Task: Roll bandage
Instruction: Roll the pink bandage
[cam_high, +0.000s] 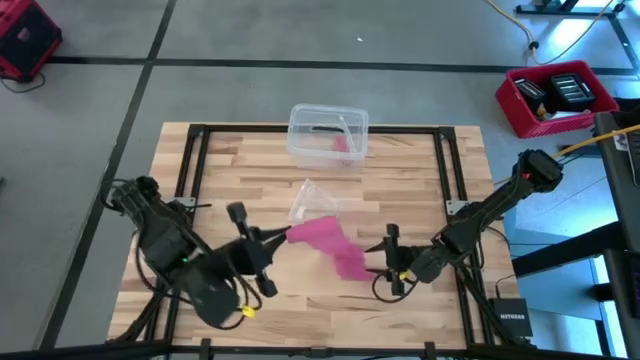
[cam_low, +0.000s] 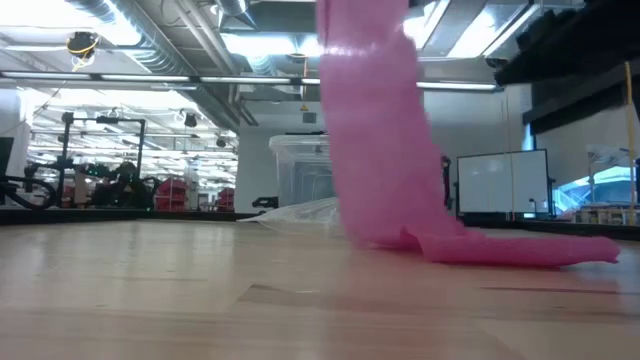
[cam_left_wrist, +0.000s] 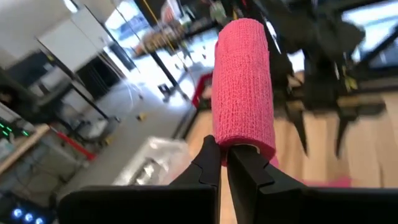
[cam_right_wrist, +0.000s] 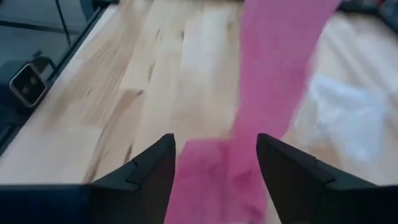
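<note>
The pink bandage is partly wound into a roll, and my left gripper is shut on that roll above the table's middle. From the roll a flat strip hangs down to the table. Its free end lies flat on the wood, toward the right. My right gripper is open just right of that end. In its wrist view its two fingers stand on either side of the lying strip. I cannot tell whether they touch it. My left gripper pinches the roll's near end between its two fingertips. The roll sticks out lengthwise beyond the fingers, lifted clear of the table. The unwound strip hangs from it down to the wood, its lower end resting there.
A clear plastic box stands at the table's far middle. A small clear wrapper lies between the box and the bandage. A red crate sits on the floor beyond the far right corner.
</note>
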